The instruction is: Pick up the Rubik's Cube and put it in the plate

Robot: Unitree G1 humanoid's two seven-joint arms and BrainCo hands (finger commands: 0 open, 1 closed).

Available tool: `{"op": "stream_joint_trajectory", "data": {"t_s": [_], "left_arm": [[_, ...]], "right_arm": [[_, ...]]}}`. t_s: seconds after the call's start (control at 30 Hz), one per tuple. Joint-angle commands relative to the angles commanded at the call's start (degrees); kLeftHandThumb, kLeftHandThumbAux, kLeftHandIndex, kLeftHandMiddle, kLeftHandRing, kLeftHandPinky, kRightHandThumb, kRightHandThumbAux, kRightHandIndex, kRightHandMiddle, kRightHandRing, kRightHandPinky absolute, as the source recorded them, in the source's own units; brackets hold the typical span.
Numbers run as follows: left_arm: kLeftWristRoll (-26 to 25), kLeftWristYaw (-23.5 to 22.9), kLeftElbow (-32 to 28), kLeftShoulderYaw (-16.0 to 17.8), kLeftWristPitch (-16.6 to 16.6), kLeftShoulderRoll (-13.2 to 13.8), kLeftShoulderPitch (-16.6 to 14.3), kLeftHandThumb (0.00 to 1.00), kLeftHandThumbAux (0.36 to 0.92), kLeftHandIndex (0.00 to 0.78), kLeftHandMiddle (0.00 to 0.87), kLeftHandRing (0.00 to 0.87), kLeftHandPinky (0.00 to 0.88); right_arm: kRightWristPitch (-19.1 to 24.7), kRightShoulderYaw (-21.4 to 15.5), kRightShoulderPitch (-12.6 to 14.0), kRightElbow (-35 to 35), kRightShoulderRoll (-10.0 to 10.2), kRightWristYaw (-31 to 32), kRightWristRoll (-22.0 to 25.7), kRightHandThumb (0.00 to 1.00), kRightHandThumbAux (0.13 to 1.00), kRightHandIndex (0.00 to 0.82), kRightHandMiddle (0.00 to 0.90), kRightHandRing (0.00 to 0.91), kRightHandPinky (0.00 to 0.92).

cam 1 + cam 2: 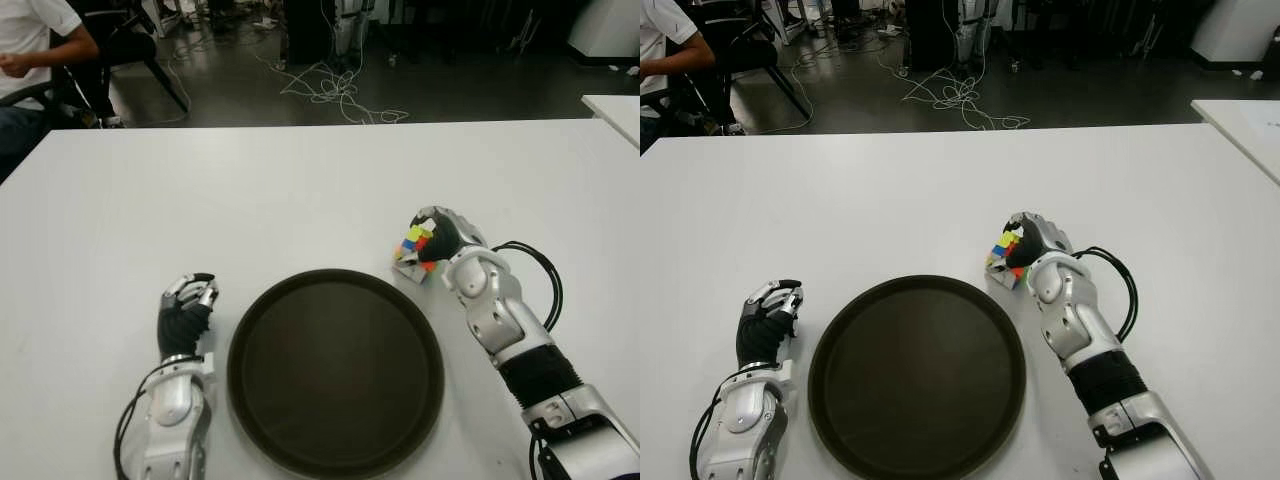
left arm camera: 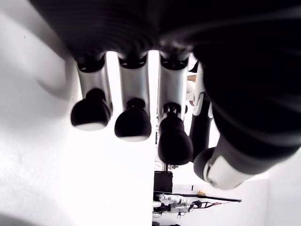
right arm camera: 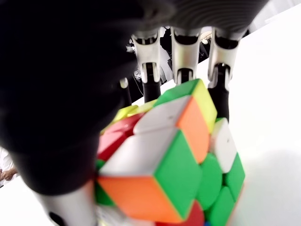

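Note:
A scrambled Rubik's Cube (image 1: 417,250) sits tilted just past the right rim of the dark round plate (image 1: 335,368) on the white table (image 1: 300,190). My right hand (image 1: 445,243) is curled around the cube from the right; in the right wrist view the fingers (image 3: 183,61) wrap over the cube (image 3: 164,160) and the thumb presses its near side. The cube looks lifted on one edge, close above the table. My left hand (image 1: 187,305) shows left of the plate, fingers curled with nothing in them.
Black cables (image 1: 535,275) loop beside my right forearm. A second white table (image 1: 615,110) stands at the far right. A seated person (image 1: 30,60) is at the back left, with cables (image 1: 335,90) on the floor beyond the table's far edge.

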Motion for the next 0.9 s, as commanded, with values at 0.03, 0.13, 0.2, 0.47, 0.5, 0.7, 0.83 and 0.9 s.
{"op": "stream_joint_trajectory", "data": {"t_s": [0.03,0.13,0.2,0.47,0.5,0.7,0.83,0.9], "left_arm": [[0.0,0.0,0.0,0.0,0.0,0.0,0.0,0.713,0.704,0.445,0.803,0.830,0.829],[0.1,-0.1,0.3,0.0,-0.8,0.1,0.0,0.713,0.704,0.445,0.802,0.829,0.829],[0.0,-0.2,0.7,0.0,-1.6,0.0,-0.1,0.713,0.704,0.444,0.801,0.829,0.829],[-0.4,-0.4,1.3,0.2,-3.0,-0.1,-0.1,0.712,0.704,0.444,0.798,0.827,0.828],[-0.3,-0.4,1.4,0.2,-3.0,0.0,-0.1,0.712,0.704,0.444,0.799,0.826,0.828],[0.0,0.1,1.3,0.2,-2.2,0.0,-0.2,0.713,0.704,0.445,0.798,0.826,0.825],[0.0,0.1,1.4,0.2,-2.3,0.0,-0.3,0.714,0.703,0.445,0.798,0.828,0.826],[-0.1,0.1,1.5,0.3,-2.5,-0.1,-0.3,0.714,0.703,0.445,0.799,0.828,0.826]], "right_arm": [[0.1,0.1,0.0,0.0,-0.1,0.1,0.0,0.000,0.852,0.589,0.746,0.784,0.774],[0.1,0.3,-0.1,0.1,-0.2,0.4,-0.1,0.000,0.847,0.601,0.751,0.789,0.778],[0.3,0.5,-0.3,0.2,-0.4,0.7,-0.3,0.000,0.841,0.600,0.754,0.793,0.783],[1.7,1.3,-0.7,0.3,-0.6,1.7,-1.1,0.000,0.818,0.569,0.757,0.801,0.795],[1.9,1.3,-0.8,0.4,-0.6,1.9,-1.2,0.000,0.817,0.565,0.755,0.800,0.790],[2.9,1.7,-1.1,0.2,-0.7,2.7,-1.3,0.000,0.816,0.564,0.751,0.796,0.783],[3.2,1.7,-1.1,0.0,-0.7,2.8,-1.2,0.000,0.822,0.592,0.754,0.798,0.784],[3.1,1.6,-1.0,-0.1,-0.7,2.7,-1.2,0.000,0.824,0.603,0.755,0.799,0.785]]}}
